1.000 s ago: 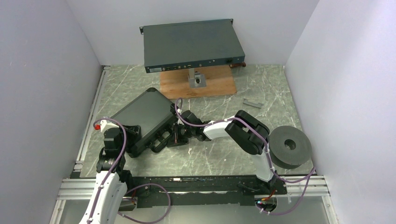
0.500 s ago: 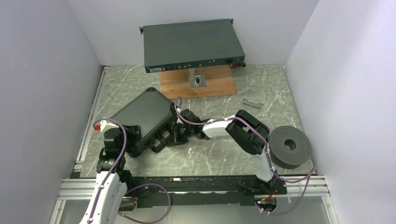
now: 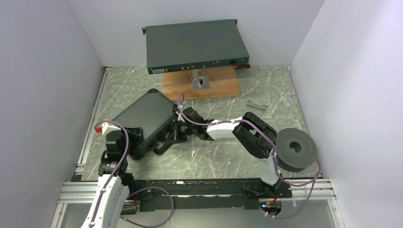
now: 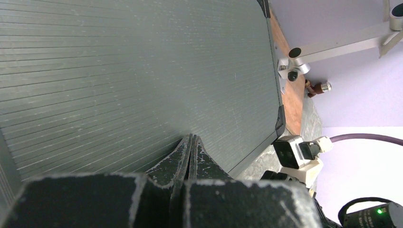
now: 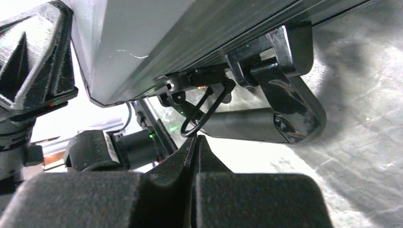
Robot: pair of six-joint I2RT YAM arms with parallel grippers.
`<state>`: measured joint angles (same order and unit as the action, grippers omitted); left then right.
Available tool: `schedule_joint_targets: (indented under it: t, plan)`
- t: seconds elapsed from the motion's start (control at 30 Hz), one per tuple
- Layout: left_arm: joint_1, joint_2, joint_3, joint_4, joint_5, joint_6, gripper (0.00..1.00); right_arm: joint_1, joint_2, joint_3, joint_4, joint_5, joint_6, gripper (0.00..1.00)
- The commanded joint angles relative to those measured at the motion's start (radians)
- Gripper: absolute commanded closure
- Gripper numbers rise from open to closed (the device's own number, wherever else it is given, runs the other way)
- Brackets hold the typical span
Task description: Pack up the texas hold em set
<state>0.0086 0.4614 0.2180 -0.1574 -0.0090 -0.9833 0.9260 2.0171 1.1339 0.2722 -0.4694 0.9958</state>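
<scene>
The black case (image 3: 142,118) lies closed on the table, left of centre; its ribbed lid fills the left wrist view (image 4: 119,71). My left gripper (image 3: 135,138) is shut, its tips (image 4: 191,138) resting on the lid near the case's near corner. My right gripper (image 3: 172,132) is shut at the case's handle side. In the right wrist view its tips (image 5: 196,138) sit just under a wire latch loop (image 5: 203,113), beside the black handle (image 5: 290,109). Chips, dice, disc and marker are out of view.
A flat grey rack unit (image 3: 195,45) stands at the back over a wooden board (image 3: 202,88). A dark foam ring (image 3: 294,148) lies at the right by the right arm. A small grey piece (image 3: 257,105) lies right of the board.
My right gripper has moved left and slightly away, closer in against the case's handle side. The left arm and the case have stayed put.
</scene>
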Motion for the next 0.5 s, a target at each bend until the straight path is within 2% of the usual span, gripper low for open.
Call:
schedule_joint_targets:
  t: [0.0,0.47]
  plan:
    - [0.002,0.038,-0.077,-0.309,-0.042,0.074,1.00,0.009,-0.035,0.031,0.114,0.000,0.062,1.00]
    - [0.002,0.037,-0.077,-0.306,-0.034,0.080,1.00,0.012,0.068,0.148,0.156,0.002,0.087,1.00]
